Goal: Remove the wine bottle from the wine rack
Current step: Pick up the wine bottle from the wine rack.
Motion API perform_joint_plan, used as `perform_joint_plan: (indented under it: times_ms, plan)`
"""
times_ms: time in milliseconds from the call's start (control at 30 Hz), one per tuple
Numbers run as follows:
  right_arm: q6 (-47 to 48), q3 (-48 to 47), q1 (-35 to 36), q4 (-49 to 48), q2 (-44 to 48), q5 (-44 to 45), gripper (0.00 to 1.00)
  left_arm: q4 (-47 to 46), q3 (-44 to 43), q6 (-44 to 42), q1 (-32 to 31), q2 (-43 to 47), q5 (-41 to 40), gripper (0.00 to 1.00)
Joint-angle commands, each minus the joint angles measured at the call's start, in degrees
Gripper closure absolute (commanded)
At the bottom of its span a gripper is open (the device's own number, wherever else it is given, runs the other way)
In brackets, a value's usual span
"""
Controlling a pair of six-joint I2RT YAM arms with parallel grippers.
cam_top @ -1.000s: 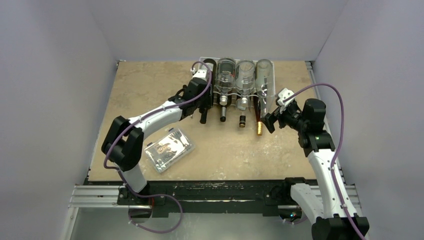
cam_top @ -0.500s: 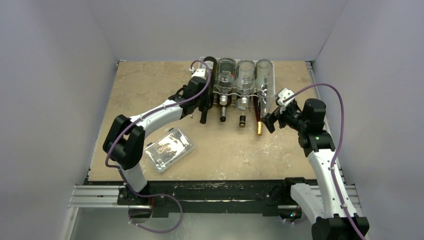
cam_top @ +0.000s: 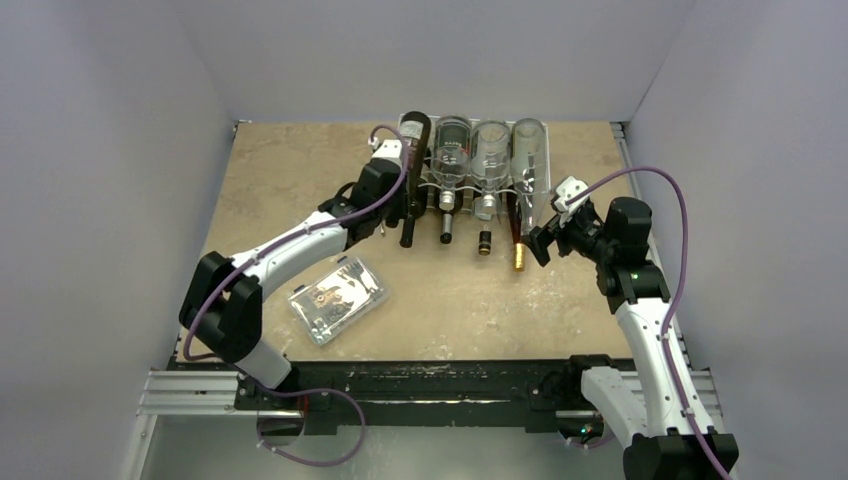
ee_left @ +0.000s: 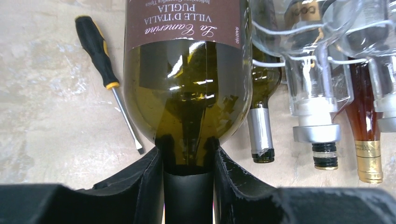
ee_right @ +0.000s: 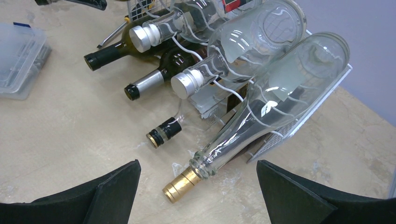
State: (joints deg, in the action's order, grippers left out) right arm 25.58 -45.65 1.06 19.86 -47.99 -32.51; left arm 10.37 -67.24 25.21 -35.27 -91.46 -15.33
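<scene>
A dark green wine bottle [ee_left: 187, 93] with a brown label lies at the left end of the white wire wine rack [ee_right: 303, 116], neck toward the arms. My left gripper [ee_left: 188, 154] is shut on its black-capped neck, one finger on each side. From above, the wine bottle [cam_top: 412, 165] and left gripper [cam_top: 405, 208] sit at the left end of the wine rack [cam_top: 545, 185]. My right gripper [ee_right: 197, 168] stands wide open over the table, just in front of the mouth of a clear bottle [ee_right: 261, 107] at the rack's right end, touching nothing.
Several other bottles lie in the rack, clear ones above darker ones, among them a gold-capped bottle [ee_right: 180, 185]. A black and yellow screwdriver [ee_left: 100, 60] lies left of the held bottle. A clear plastic box [cam_top: 337, 298] sits on the table near the left arm.
My left gripper has closed on the wine bottle's neck. The left arm has drawn back a little and risen, and the bottle has shifted slightly. The right arm has not moved.
</scene>
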Motion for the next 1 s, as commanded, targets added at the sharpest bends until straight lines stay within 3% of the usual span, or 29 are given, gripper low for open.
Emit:
perform_joint_plan:
  times_ms: [0,500,967]
  plan:
    - [0.5,-1.6,-0.3,-0.6,0.2,0.6,0.01,-9.3,-1.0,-2.8,0.2,7.0,-2.9,1.0]
    - [0.7,-1.5,-0.3,-0.7,0.3,0.4,0.01,-6.2,2.6,-1.7,0.2,16.7,1.9,1.0]
    - [1.6,-1.5,-0.3,0.4,1.1,-3.3,0.01,3.5,11.7,4.6,0.1,32.5,19.1,1.0]
